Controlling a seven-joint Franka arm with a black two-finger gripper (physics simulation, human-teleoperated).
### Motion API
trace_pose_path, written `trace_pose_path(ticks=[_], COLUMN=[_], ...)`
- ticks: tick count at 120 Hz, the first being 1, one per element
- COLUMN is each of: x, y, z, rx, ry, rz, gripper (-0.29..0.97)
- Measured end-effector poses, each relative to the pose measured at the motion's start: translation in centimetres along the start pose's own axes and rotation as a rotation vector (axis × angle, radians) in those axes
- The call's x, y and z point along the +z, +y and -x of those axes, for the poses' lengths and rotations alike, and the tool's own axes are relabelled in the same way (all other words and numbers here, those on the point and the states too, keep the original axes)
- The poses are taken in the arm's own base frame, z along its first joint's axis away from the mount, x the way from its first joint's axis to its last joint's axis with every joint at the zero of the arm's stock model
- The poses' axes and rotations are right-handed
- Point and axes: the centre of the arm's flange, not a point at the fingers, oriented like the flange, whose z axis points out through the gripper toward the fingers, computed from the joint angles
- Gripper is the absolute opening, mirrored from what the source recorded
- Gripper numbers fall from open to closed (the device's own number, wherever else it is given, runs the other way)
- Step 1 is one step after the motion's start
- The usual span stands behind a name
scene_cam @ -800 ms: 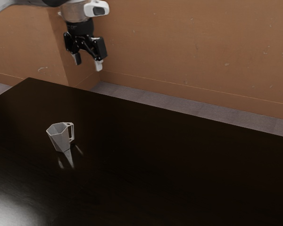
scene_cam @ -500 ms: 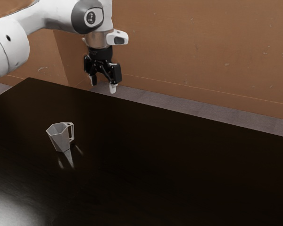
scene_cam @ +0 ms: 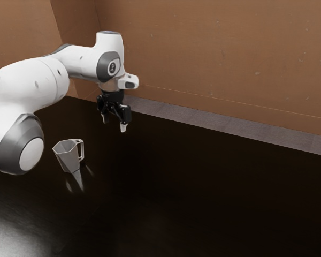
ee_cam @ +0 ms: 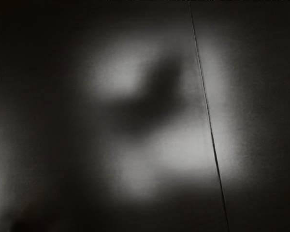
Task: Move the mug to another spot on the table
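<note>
Table (scene_cam: 214, 203): dark, glossy.
Mug (scene_cam: 69, 154): grey, upright on the table, handle toward the exterior view's right.
Gripper (scene_cam: 113, 123): our fingers spread, holding nothing, hanging beyond the mug, well apart from it.
Wall (scene_cam: 230, 48): brown.

My arm (scene_cam: 37, 85) was glossy white, built of fat rounded links with grey caps (scene_cam: 21, 152) at the joints. Just above my hand (scene_cam: 113, 123) sat a grey disc (scene_cam: 111, 67) bearing a small white mark, and a white block (scene_cam: 128, 83). The hand itself was black, its fingertips (scene_cam: 123, 128) pale.
</note>
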Motion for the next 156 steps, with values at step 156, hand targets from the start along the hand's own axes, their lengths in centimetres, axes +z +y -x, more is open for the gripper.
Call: trace_pose_path(ticks=[156], x=[12.1], y=[-16.2], z=[4.2], rx=[0.198], ry=[-0.046], rz=[0.06], gripper=[0.68])
